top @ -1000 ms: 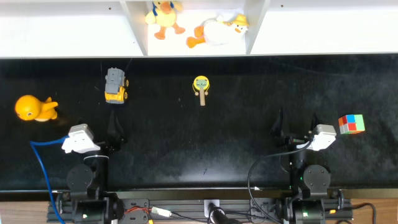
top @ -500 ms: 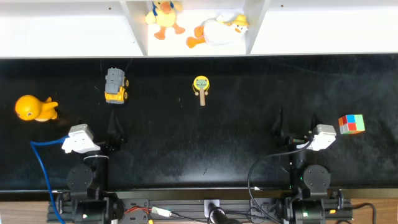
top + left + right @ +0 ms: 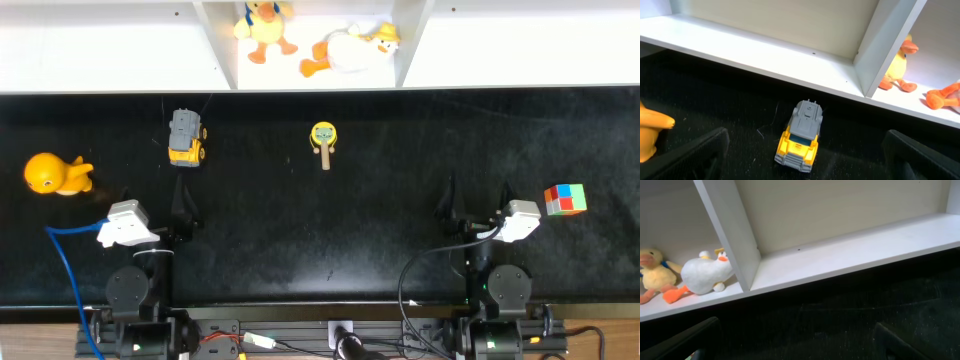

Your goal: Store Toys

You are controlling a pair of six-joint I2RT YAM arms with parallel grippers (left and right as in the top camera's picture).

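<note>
The left tool (image 3: 160,212) hangs with its fingers spread wide and nothing between them. The right tool (image 3: 473,210) is likewise apart and empty, high over the black surface (image 3: 400,250) near its base. Straight ahead of the left tool stands the toy truck (image 3: 801,135), lengthwise toward the white shelf (image 3: 765,55) and just short of its edge. The orange duck (image 3: 55,174) lies off to its left, the round toy on a stick (image 3: 323,140) near the middle, and the colour cube (image 3: 564,199) just beside the right tool. Two plush ducks (image 3: 263,25) already sit in the middle compartment. I judge storing is partly done and the truck is the natural next pick. I would advance the left tool square to the truck, straddle its narrow sides, close on the body rather than the wheels, then lift clear of the shelf lip before moving in.
</note>
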